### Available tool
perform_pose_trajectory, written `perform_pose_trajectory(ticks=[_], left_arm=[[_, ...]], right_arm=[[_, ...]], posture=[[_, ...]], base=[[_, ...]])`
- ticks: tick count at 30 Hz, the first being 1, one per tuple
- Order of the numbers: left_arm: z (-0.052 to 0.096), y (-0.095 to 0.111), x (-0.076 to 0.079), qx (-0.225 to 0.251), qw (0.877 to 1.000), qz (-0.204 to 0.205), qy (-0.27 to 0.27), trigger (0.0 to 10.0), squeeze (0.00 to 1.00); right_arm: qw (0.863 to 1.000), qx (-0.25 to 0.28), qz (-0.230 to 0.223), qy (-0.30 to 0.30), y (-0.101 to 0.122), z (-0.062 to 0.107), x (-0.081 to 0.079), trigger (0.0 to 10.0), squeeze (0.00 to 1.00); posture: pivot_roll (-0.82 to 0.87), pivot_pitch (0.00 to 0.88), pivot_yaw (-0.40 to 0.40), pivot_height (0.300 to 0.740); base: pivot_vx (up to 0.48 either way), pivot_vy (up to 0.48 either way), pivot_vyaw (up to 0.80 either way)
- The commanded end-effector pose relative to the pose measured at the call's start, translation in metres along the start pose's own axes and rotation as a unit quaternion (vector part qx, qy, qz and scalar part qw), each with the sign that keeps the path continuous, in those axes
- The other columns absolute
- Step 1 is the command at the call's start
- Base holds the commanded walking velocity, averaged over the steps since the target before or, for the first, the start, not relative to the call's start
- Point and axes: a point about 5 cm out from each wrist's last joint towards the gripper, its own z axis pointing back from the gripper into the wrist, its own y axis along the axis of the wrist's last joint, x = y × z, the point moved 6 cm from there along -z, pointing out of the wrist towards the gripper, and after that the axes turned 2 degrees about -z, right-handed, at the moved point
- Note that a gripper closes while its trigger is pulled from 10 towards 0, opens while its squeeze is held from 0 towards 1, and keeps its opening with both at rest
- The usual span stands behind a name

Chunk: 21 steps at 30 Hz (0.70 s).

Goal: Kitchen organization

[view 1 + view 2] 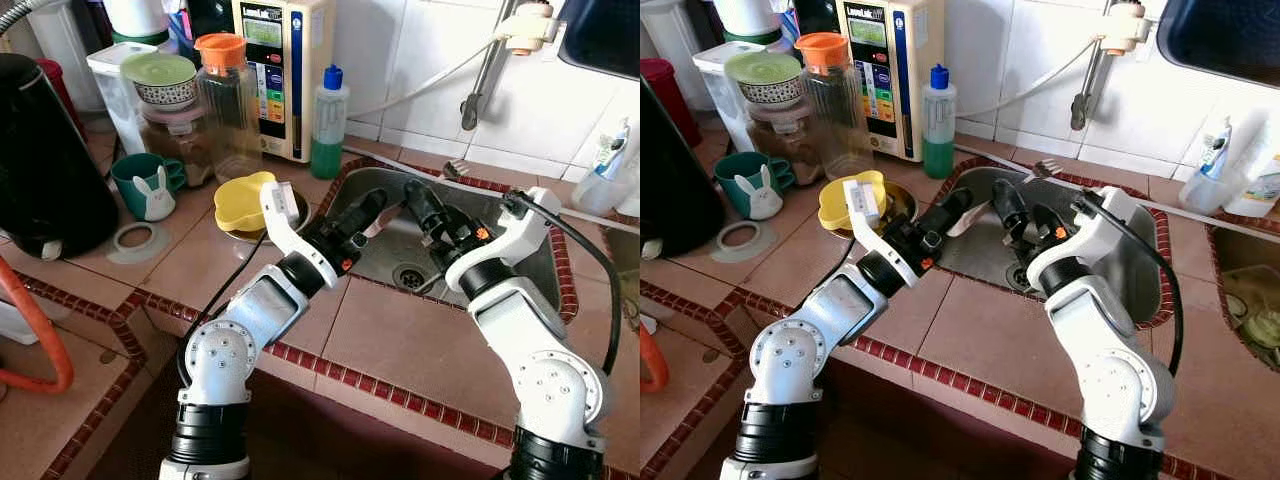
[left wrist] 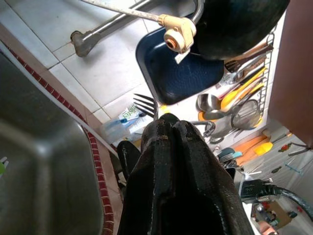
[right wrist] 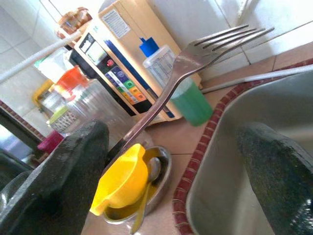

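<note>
Left gripper [image 1: 372, 204]: clamped on 1 fork [image 3: 195, 58].
Right gripper [image 1: 418, 197]: spread (empty).
Progress: fork lifted over sink [image 1: 520, 262]; placement pending.

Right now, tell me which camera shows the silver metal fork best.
The right wrist view: the silver metal fork crosses it close up, tines and handle sharp. The left wrist view gives its tines poking past the shut left claw. In the eye views the tines are small, by the steel sink rim.

Before me a terracotta-tiled table [image 1: 400, 340] edged in dark red trim holds a steel sink [image 1: 385, 262], backed by a white tiled wall [image 1: 420, 60] in bright daylight.
</note>
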Motion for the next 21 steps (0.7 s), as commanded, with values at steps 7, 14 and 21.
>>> perform_pose_trajectory(ticks=[7,14,21], left_arm=[[-0.003,-0.016,0.018,-0.018,0.998,0.05,-0.037,2.3,0.0],[-0.002,-0.018,0.018,-0.025,0.998,0.052,-0.038,2.2,0.0],[0.0,-0.019,0.017,-0.029,0.997,0.055,-0.036,2.2,0.0]], right_arm=[[0.999,0.012,-0.041,-0.002,0.002,-0.008,0.0,0.0,0.0],[0.995,0.007,-0.095,0.028,-0.002,-0.014,-0.012,0.0,0.0],[0.991,0.008,-0.126,0.038,-0.003,-0.016,-0.015,0.0,0.0]], posture=[[0.04,0.0,-0.011,0.74],[0.04,0.0,-0.014,0.74],[0.04,0.0,-0.014,0.74]], base=[[0.0,0.0,0.0],[0.0,0.0,0.0],[0.0,0.0,0.0]])
